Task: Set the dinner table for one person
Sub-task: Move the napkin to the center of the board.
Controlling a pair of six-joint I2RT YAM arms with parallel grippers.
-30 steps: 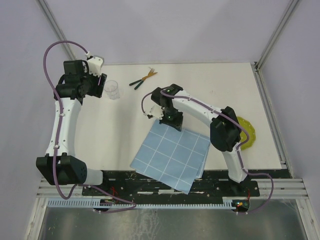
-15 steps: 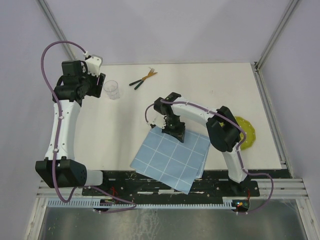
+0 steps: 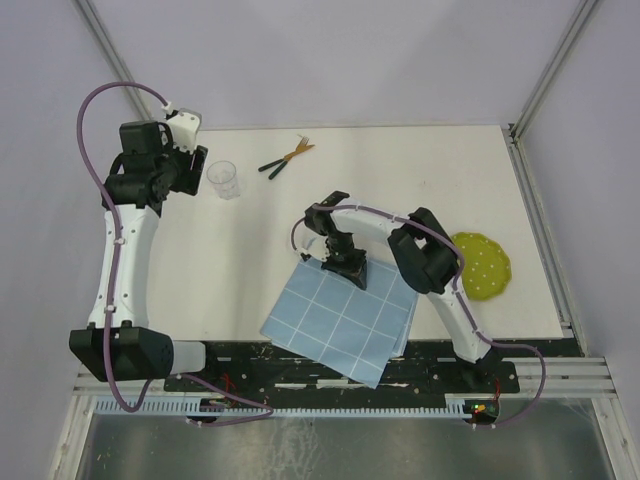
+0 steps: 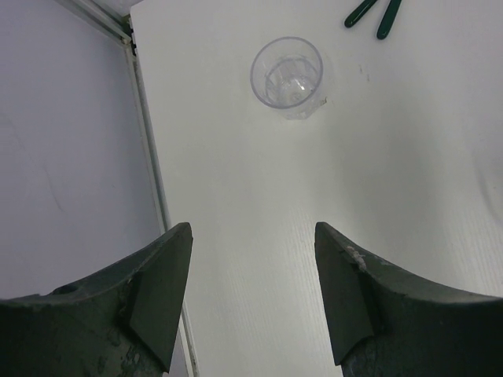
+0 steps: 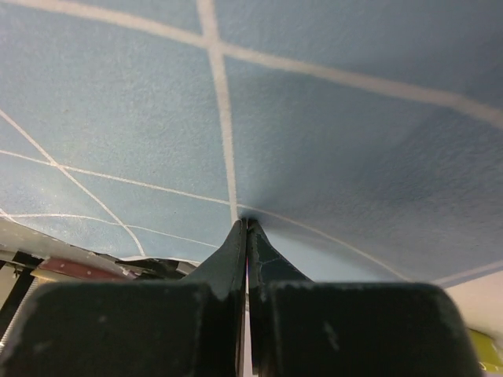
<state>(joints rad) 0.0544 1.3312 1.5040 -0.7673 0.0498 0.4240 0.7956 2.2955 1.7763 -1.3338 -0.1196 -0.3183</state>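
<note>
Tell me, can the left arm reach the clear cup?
Probably yes. The left gripper is open and faces the clear plastic cup, with only bare dinner table between them.

Bright, diffuse light casts only faint shadows across the dinner table (image 3: 400,170); the overhead view is sharp, the near fingers (image 5: 149,330) dark and blurred at the bottom.

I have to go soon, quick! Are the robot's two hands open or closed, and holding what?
Left gripper: open, holding nothing.
Right gripper: shut, holding nothing, its tips on the light-blue gridded cloth.
</note>
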